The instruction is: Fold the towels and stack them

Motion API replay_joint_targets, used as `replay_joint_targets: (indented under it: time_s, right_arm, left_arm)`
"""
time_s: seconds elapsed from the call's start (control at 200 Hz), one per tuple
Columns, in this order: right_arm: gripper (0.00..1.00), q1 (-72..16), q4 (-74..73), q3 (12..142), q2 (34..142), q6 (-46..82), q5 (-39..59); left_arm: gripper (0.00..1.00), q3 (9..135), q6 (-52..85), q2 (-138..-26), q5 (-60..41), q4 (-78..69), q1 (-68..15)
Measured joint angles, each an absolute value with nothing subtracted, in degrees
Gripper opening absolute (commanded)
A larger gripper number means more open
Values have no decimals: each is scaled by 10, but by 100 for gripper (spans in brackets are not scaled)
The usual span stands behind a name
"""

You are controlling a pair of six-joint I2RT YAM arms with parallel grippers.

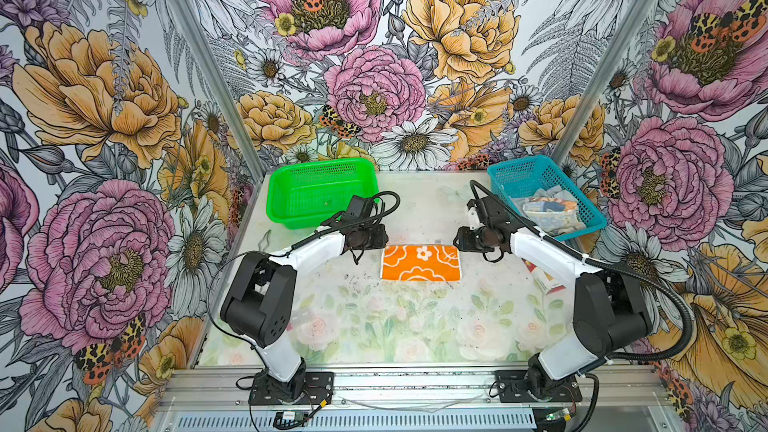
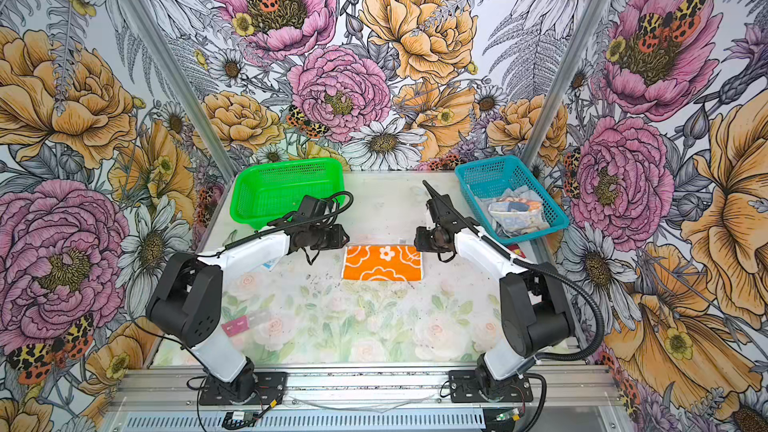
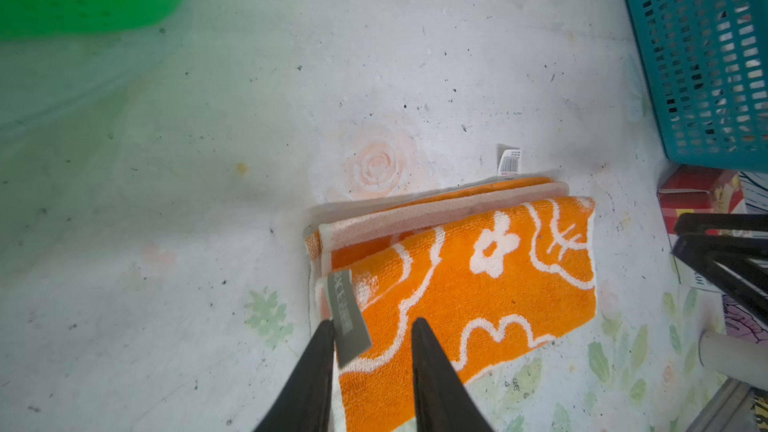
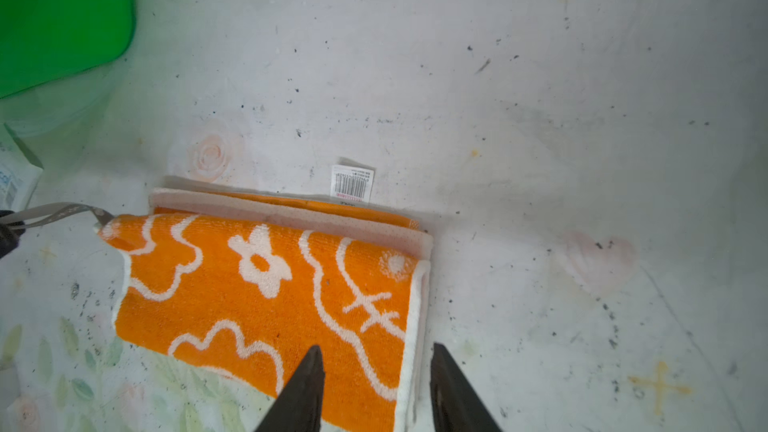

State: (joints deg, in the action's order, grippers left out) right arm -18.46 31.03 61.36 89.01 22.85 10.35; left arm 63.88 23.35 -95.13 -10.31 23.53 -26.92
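On table [image 1: 374, 326]: folded orange towel [image 1: 420, 263]; L hand [image 3: 372, 322] over left end, R hand [image 4: 376, 346] over right end, both fingers apart.

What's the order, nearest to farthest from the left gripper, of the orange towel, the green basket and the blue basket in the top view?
From the left gripper, as a top view shows it:
1. The orange towel: directly below the gripper, at the towel's left end.
2. The green basket: just behind the gripper, back left of the table.
3. The blue basket: across the table, back right.

Floral walls [image 1: 104, 97]; faded, seemingly scuffed table [image 1: 374, 326]
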Motion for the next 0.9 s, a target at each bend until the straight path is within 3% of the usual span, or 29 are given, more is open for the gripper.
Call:
replay_joint_targets:
  time_s: [0.135, 0.315, 0.57, 0.901]
  right_arm:
    - [44, -221, 305, 580, 857, 236, 115]
    - [44, -262, 266, 557, 914, 261, 139]
    - [44, -254, 232, 578, 1003, 274, 139]
    - [44, -239, 212, 598, 1028, 275, 136]
  left_arm:
    - [33, 597, 234, -916, -96, 214, -299]
    - [33, 552, 248, -918, -91, 175, -339]
    - [34, 580, 265, -1009, -89, 126, -330]
    - [34, 588, 284, -1069, -91, 59, -287]
